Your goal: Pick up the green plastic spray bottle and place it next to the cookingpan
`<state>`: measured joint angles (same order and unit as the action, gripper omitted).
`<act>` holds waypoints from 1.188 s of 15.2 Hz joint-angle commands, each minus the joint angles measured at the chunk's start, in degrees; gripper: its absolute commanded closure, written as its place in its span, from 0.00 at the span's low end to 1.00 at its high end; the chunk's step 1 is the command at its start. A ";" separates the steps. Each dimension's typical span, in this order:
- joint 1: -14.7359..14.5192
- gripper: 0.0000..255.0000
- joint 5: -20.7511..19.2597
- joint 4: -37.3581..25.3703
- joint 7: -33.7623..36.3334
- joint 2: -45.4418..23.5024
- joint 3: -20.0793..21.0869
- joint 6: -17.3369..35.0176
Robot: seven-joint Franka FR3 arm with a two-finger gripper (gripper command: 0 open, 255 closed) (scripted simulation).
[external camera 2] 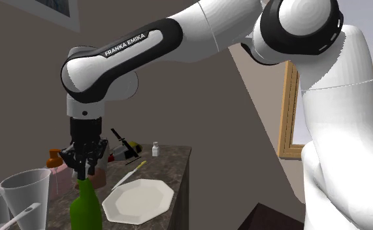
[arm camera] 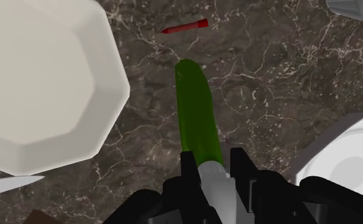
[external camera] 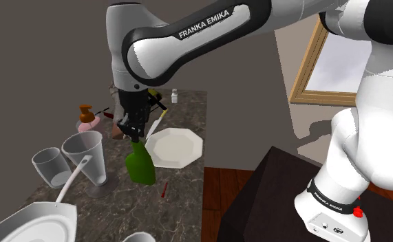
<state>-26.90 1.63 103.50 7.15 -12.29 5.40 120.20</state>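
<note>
Green bottle (external camera: pixel 140 165) upright with gripper (external camera: pixel 134 132) clamped on its pale top, just beside white octagonal plate (external camera: pixel 176 148) on dark marbled counter (external camera: pixel 184 184), small red stick (external camera: pixel 164 190) nearby.

A dark marbled counter (external camera: pixel 188 182) meets grey-brown walls (external camera: pixel 36 48), with a wooden frame (external camera: pixel 305 69) and reddish floor (external camera: pixel 219 184) nearby.
</note>
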 commanded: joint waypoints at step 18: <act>0.20 0.00 0.17 -4.21 -0.11 2.34 -0.06 -6.53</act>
<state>-26.70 1.80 99.30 7.05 -9.95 5.34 113.69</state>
